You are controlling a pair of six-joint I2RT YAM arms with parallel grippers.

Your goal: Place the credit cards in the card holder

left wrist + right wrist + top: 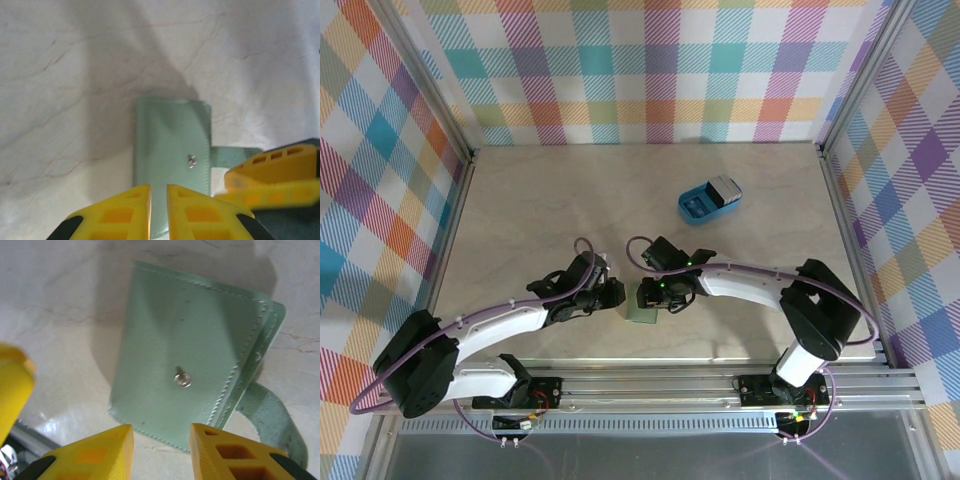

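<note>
Under L claw [158,188]: card holder [170,132] edge hidden, grip unclear; R claw [162,426] open.

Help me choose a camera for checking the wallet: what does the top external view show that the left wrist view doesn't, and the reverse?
Top external adds the blue tray toward the back of the table, what looks like a grey-white card in it, and both arms from base to wrist. Left wrist adds close detail: the metal snap on the card holder and a green strap sticking out at its right side in that view. Both share the card holder lying flat on the table, with the left gripper and right gripper close at it.
</note>
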